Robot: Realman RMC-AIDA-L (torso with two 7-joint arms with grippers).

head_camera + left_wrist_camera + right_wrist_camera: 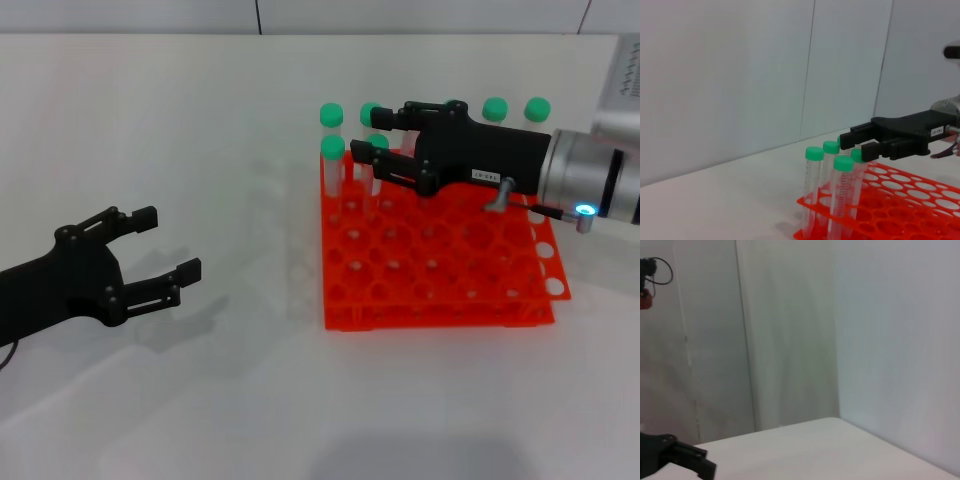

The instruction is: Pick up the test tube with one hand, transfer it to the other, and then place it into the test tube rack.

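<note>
The orange-red test tube rack (440, 290) stands right of centre and also shows in the left wrist view (910, 200). My right gripper (375, 138), the one with the white label, hovers over the rack's far left corner. Its jaws are open, one on each side of the green cap of a test tube (378, 143) that stands upright in a rack hole. The left wrist view shows this gripper (864, 142) with the cap (858, 155) by its near finger. My left gripper (165, 245) is open and empty, low over the table at the left.
Several other green-capped tubes stand in the rack: three by the gripper at the far left corner (332, 148) and two at the far right (537, 108). The white table (200, 120) lies around the rack. A grey wall (740, 75) is behind.
</note>
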